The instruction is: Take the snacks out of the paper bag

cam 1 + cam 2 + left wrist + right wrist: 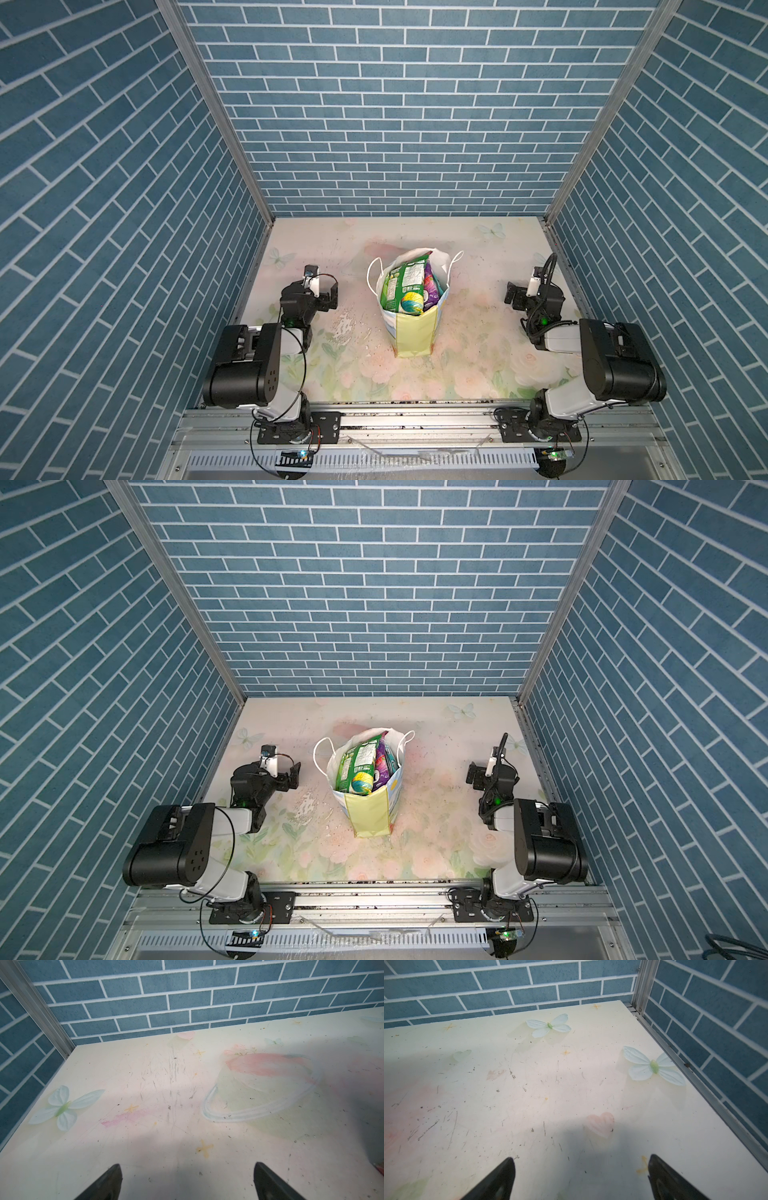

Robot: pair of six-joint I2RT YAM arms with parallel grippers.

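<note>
Though the paper bag (413,332) stands upright at mid-table, stuffed with snacks (411,305) including a green chip bag (399,278) and a purple pack (432,284), I have neither gripper near it. My left gripper (187,1164) and right gripper (581,1157) sit well apart from it, one on either side. Their jaws are spread wide and empty over the floral table (478,374). Both arms are folded low, pointing toward the back wall (374,124).

Snacks (401,280) half-hidden in paper bag (413,332).
</note>
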